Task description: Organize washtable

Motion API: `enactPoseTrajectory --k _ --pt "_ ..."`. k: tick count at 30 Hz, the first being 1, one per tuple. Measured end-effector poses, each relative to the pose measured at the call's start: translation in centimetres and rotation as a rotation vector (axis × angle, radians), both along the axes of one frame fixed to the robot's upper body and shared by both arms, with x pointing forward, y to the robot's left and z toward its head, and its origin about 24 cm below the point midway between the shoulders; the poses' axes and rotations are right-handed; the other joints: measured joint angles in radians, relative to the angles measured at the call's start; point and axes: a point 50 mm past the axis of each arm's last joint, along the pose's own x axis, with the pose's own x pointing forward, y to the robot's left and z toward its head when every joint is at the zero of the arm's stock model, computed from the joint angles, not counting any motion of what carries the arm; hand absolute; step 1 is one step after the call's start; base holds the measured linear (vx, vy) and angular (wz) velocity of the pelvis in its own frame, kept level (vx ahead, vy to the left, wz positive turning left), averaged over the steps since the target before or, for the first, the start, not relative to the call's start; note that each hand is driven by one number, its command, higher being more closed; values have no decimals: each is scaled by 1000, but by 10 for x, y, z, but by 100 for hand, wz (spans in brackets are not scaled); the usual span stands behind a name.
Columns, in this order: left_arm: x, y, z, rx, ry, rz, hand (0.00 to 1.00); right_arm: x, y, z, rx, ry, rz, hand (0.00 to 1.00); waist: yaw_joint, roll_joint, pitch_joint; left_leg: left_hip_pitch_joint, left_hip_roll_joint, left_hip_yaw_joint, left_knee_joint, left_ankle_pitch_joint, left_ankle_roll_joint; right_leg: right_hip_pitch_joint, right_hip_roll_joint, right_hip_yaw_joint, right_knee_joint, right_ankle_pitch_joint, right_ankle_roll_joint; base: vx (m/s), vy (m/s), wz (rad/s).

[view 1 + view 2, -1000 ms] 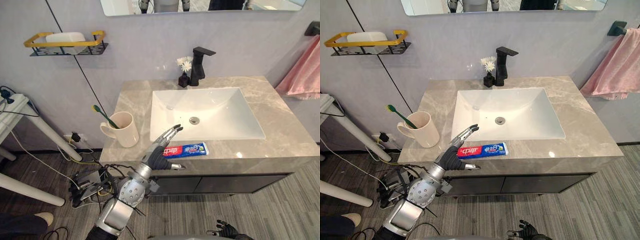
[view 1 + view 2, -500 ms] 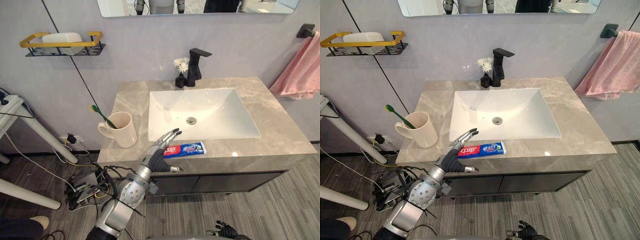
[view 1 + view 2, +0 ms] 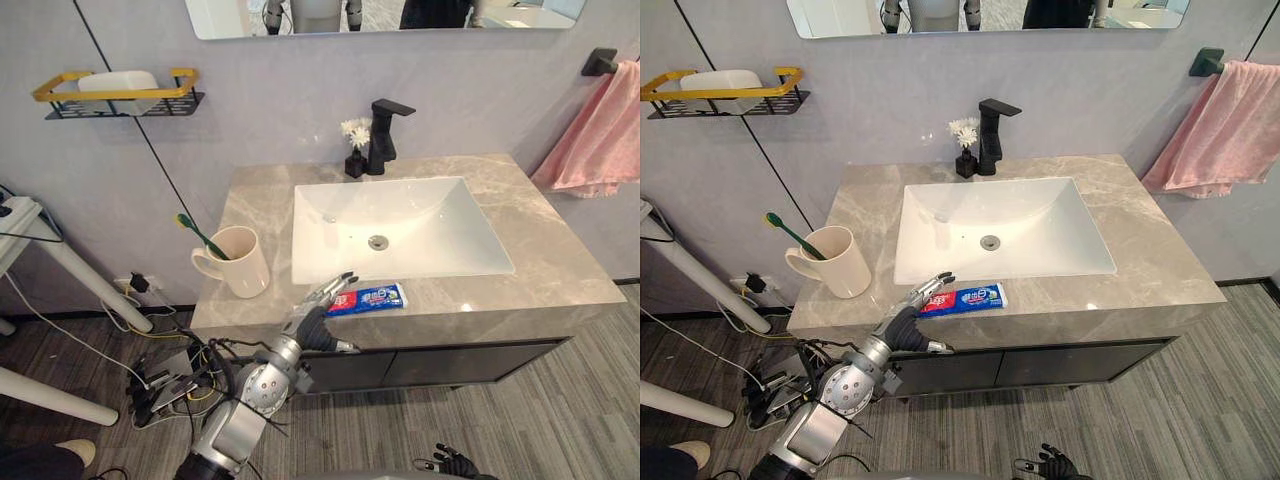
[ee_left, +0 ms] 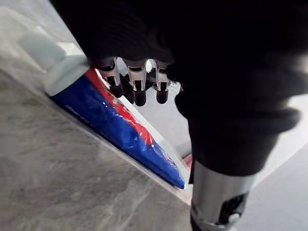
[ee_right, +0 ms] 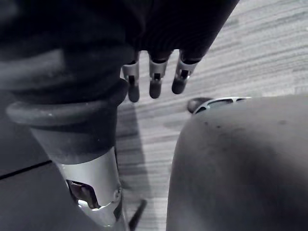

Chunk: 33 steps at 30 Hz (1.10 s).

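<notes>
Toothpaste tube lay flat along the counter's front edge, lower centre of frame. Left robot hand hovered at its cap end, fingers straight, holding nothing: the reach, I judged. Next, those fingers needed to close round it. Right robot hand hung slack at the bottom edge.

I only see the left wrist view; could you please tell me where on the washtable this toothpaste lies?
Observer: The toothpaste lies flat on the counter's front strip, just before the sink.
Operator: Is a cup nearby?
Observer: A cream mug stands to the left of the left hand, with a green toothbrush leaning in it.
Operator: And the right hand?
Observer: The right hand hangs open, low over the floor.
</notes>
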Motion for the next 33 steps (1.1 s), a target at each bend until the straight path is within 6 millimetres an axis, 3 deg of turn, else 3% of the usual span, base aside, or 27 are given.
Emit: enactPoseTrajectory --k 21,33 --pt "1 -1 0 13 15 -26 0 1 4 1 81 -44 -121 0 -14 -2 0 4 1 16 -1 0 0 -5 2 18 -4 7 5 -21 -9 -2" --pt "11 9 1 64 -41 64 0 8 14 3 131 -95 -153 0 -25 -16 0 -6 3 57 -1 0 0 -36 4 62 -5 25 5 -36 -17 -11"
